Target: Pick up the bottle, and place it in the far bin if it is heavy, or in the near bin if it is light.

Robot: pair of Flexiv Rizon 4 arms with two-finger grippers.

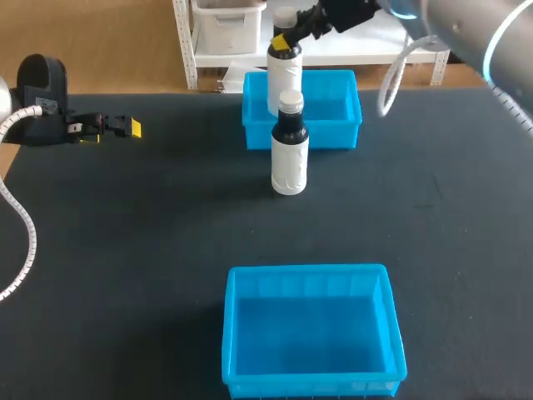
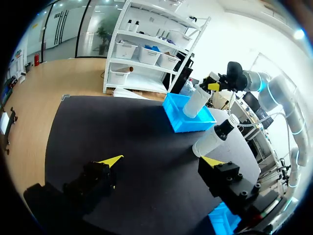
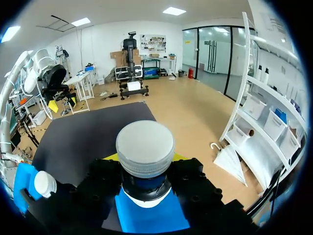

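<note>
The step in hand is the placing. The right pincer pinches the neck of a white plastic bottle with a dark shoulder and grey screw cap, one yellow tip on each side just under the cap. It holds the bottle over the far blue plastic bin. The bottle's lower part sits within the outline of that bin. Whether its base touches the bin floor I cannot tell, because a second bottle of the same kind stands upright on the black bench just in front of the bin and hides it.

Going by where it hangs, the held bottle seems to have been judged heavy. The next move calls for lowering it until the base rests inside the far bin, spreading the fingers, and lifting straight up so the cap is not dragged. In the left wrist view it leans a little, so it may topple on release if not set down squarely.

The near blue plastic bin holds nothing. The left pincer is spread wide, holds nothing, and is well apart from both bottles.

Both bottles wear plain white sleeves. No brand, label text or other writing can be read on them or on the bins.
</note>
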